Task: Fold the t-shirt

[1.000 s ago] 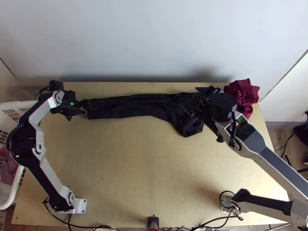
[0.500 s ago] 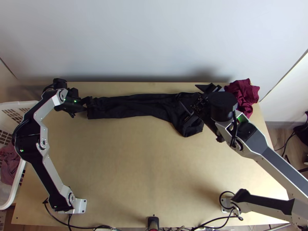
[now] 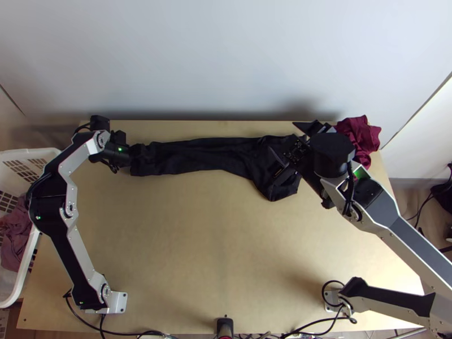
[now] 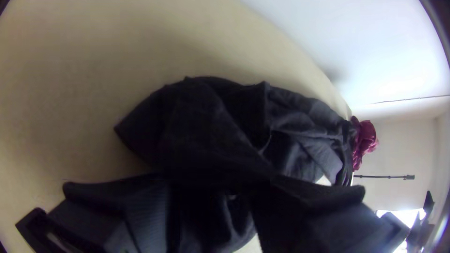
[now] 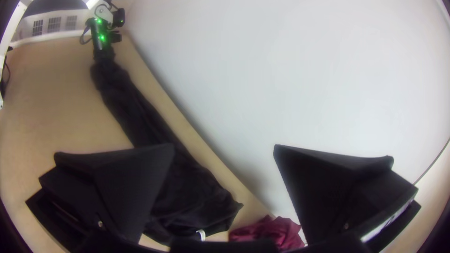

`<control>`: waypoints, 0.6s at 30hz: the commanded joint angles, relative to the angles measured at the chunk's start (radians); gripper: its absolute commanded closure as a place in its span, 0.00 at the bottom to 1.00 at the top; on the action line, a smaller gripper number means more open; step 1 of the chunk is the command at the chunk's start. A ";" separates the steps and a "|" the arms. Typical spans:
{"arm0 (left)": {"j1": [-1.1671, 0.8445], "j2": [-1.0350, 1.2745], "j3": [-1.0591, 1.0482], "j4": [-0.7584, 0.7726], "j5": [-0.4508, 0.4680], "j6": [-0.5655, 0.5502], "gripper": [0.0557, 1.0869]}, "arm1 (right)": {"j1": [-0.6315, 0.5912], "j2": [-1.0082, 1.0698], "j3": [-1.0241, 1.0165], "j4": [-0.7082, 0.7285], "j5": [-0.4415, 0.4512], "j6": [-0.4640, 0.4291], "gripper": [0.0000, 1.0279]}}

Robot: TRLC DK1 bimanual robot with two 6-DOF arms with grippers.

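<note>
Straddling the black t-shirt (image 3: 209, 155), seemingly: left end effector (image 3: 141, 151), fingers apart.

The top view looks steeply down from high on the near side of the black t-shirt (image 3: 198, 155), well back from it. The left wrist view sits low and close by the shirt's left end, facing along it toward the maroon cloth (image 3: 361, 134) past its right end. The right wrist view faces back from above that right end, toward the white basket (image 3: 48, 153) beyond the left (the top view shares this). All three share shirt and cloth.
</note>
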 commanded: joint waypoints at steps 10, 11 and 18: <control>0.109 -0.220 -0.133 0.019 0.092 -0.009 0.96 | -0.018 -0.027 -0.030 0.003 0.005 0.005 0.05; 0.136 -0.227 -0.139 0.016 0.092 -0.002 0.96 | -0.018 -0.031 -0.036 0.006 0.005 0.007 0.05; 0.288 -0.342 -0.223 -0.105 0.103 0.144 0.96 | -0.010 -0.042 -0.062 0.032 0.009 0.013 0.05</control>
